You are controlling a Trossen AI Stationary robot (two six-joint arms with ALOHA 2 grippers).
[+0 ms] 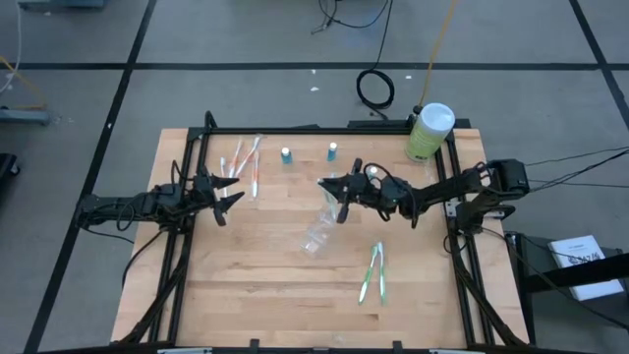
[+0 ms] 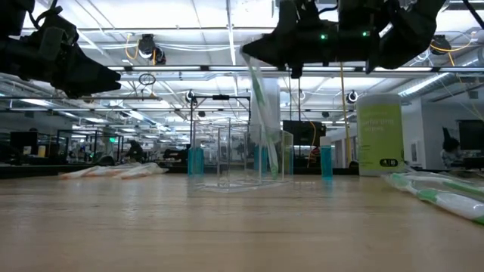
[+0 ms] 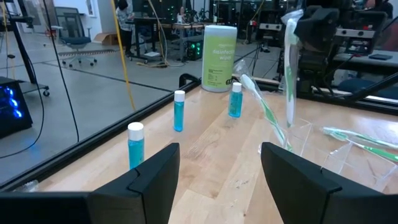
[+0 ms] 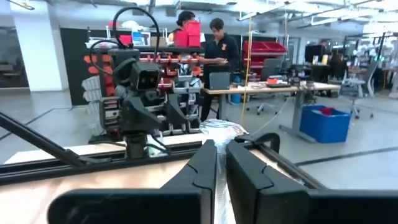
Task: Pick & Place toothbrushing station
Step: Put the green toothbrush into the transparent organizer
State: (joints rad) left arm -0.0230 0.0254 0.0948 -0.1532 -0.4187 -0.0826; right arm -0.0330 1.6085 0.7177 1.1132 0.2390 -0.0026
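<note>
— Clear plastic holder (image 1: pixel 320 234) sits on the wooden table (image 1: pixel 256 285), right under the right gripper (image 1: pixel 339 193). What is that gripper doing?

— Its fingers are pressed together on a wrapped green-white toothbrush (image 2: pixel 262 113), which hangs down from them into the holder.

— And the left gripper (image 1: pixel 228 194)?

— Raised over the table with its fingers apart, holding nothing. Pink-white toothbrushes (image 1: pixel 243 162) lie just beyond it, towards the table's far edge.

— Other pieces?

— White-capped tubes (image 1: pixel 286 155) stand between the two grippers, farther back. More green-white toothbrushes (image 1: pixel 373 272) lie on the near side of the right gripper.
</note>
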